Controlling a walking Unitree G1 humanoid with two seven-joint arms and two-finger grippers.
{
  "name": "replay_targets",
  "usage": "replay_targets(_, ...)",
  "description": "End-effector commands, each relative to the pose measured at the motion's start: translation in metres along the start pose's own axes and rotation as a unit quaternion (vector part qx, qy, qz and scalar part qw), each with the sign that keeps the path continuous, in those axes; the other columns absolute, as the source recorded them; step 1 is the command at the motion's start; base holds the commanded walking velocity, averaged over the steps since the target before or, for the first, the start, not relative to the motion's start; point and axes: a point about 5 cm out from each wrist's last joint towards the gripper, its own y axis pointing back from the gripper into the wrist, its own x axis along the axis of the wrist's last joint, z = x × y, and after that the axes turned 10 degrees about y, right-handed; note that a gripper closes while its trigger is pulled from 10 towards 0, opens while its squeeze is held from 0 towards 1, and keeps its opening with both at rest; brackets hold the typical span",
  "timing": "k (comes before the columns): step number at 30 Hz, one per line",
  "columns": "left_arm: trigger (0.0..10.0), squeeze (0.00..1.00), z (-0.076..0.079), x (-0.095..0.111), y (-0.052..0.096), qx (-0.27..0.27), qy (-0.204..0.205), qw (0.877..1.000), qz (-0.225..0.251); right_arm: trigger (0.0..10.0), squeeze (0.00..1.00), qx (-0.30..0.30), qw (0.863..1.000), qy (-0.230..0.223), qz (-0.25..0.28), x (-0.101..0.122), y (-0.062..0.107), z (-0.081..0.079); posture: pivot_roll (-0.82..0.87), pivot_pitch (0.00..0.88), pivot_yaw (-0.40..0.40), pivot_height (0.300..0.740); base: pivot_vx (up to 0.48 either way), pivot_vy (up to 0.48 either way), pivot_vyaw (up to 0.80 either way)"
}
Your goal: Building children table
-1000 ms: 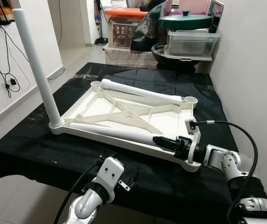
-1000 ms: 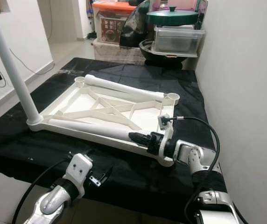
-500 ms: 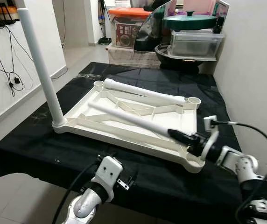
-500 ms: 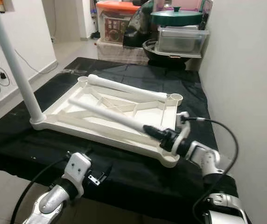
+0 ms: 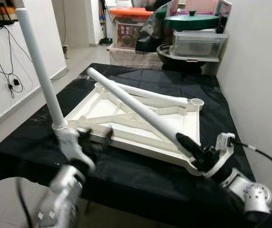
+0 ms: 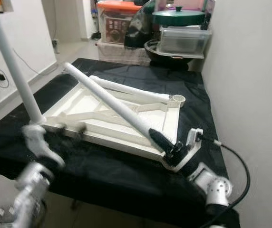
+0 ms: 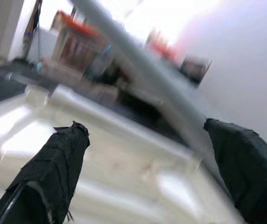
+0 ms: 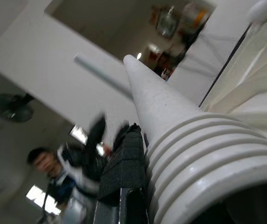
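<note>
An upturned white tabletop lies on the black-covered table. One white leg stands upright in its near left corner. A second leg lies along its far edge. My right gripper is shut on the threaded end of a third leg, which slants up and away to the left over the tabletop. In the right wrist view that leg has a black finger against it. My left gripper, blurred, is open at the tabletop's near left edge; its fingers are spread wide.
Stacked storage boxes, a clear tub and a green pot lid stand behind the table. A white wall runs close along the right side. Cables hang on the left wall. A person appears in the right wrist view.
The right gripper has tipped the held leg so its far end has risen off the tabletop. The left arm has swung up from above the cloth near the table's near edge to the near left corner.
</note>
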Motion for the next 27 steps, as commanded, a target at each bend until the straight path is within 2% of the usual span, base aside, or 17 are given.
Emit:
replay_targets(1,10.0,1.0,-0.001,-0.001,0.001,0.001,0.022,1.0,-0.007,0.0,0.0,0.027,1.0,0.0,0.005,0.001,-0.004,-0.006,0.15,0.0,-0.045,0.74,0.0,0.0,0.0)
replay_targets(2,10.0,0.0,0.0,0.002,0.0,-0.003,0.036,0.999,-0.002,0.0,0.0,0.035,0.999,-0.002,0.004,0.0,-0.004,-0.009,0.15,0.0,-0.043,0.74,0.0,0.0,0.0)
replay_targets(4,10.0,0.0,0.001,0.004,-0.001,-0.006,0.046,0.999,0.001,0.0,0.0,0.04,0.999,-0.004,0.002,0.0,-0.004,-0.01,0.15,0.0,-0.043,0.74,0.0,0.0,0.0)
replay_targets(7,10.0,0.0,0.001,0.011,-0.004,-0.014,0.084,0.996,0.016,0.0,0.0,0.062,0.998,-0.005,-0.021,-0.003,-0.004,-0.017,0.15,0.0,-0.043,0.74,0.0,0.0,0.0)
replay_targets(14,10.0,0.0,-0.001,0.016,-0.003,-0.015,0.116,0.993,0.016,0.0,0.0,0.086,0.996,-0.008,-0.033,-0.006,-0.003,-0.026,0.15,0.0,-0.043,0.74,0.0,0.0,0.0)
replay_targets(17,10.0,0.0,0.001,0.023,-0.004,-0.028,0.147,0.989,0.022,0.0,0.0,0.103,0.993,-0.006,-0.062,-0.013,-0.004,-0.033,0.15,0.0,-0.043,0.74,0.0,0.0,0.0)
replay_targets(27,10.0,0.0,0.005,0.031,-0.004,-0.054,0.185,0.981,0.031,0.0,0.0,0.111,0.99,-0.003,-0.089,-0.019,-0.004,-0.037,0.15,0.0,-0.048,0.74,0.0,0.0,0.0)
